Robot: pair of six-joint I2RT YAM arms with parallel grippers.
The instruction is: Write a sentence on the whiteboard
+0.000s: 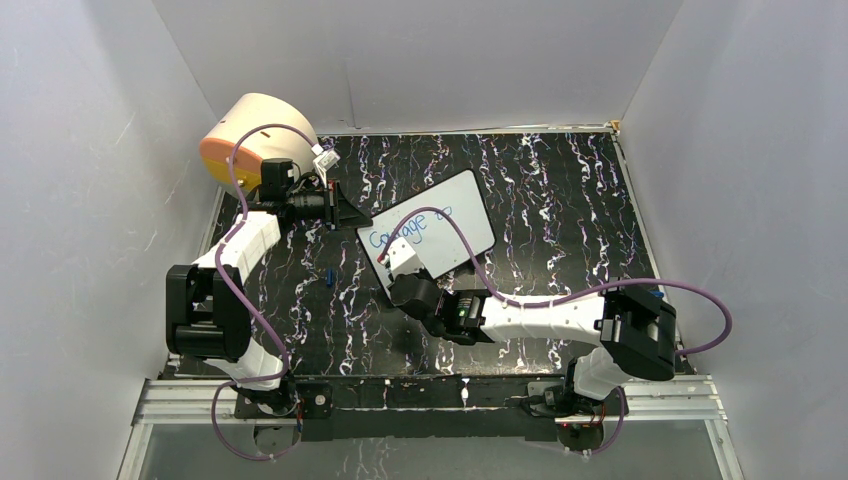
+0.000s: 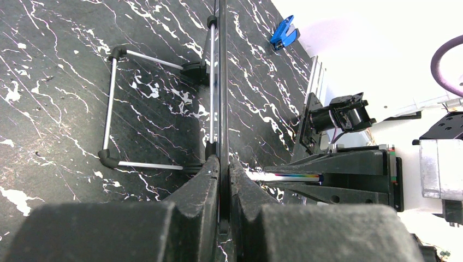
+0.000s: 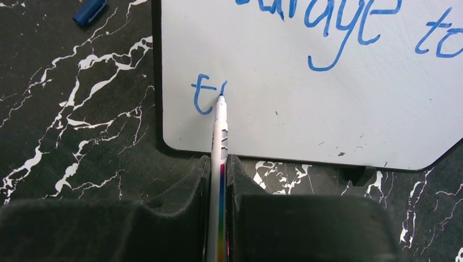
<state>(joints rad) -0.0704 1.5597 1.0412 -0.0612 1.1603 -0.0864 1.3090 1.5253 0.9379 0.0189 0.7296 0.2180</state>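
The whiteboard (image 1: 455,215) stands tilted on the black marbled table and fills the top of the right wrist view (image 3: 327,109). Blue handwriting (image 1: 408,229) on it reads "Courage to". A second line begins with "t" (image 3: 197,98) and a short stroke. My right gripper (image 3: 218,161) is shut on a white marker with a rainbow stripe (image 3: 220,131), and the marker's blue tip touches the board just right of the "t". My left gripper (image 2: 224,164) is shut on the board's thin black edge (image 2: 221,82), seen edge-on. In the top view it is at the board's left end (image 1: 343,210).
The cream-and-orange drum (image 1: 255,135) sits at the back left corner. A blue marker cap (image 1: 329,277) lies on the table left of the board, also in the right wrist view (image 3: 90,11). The board's wire stand (image 2: 112,103) rests behind it. White walls enclose the table.
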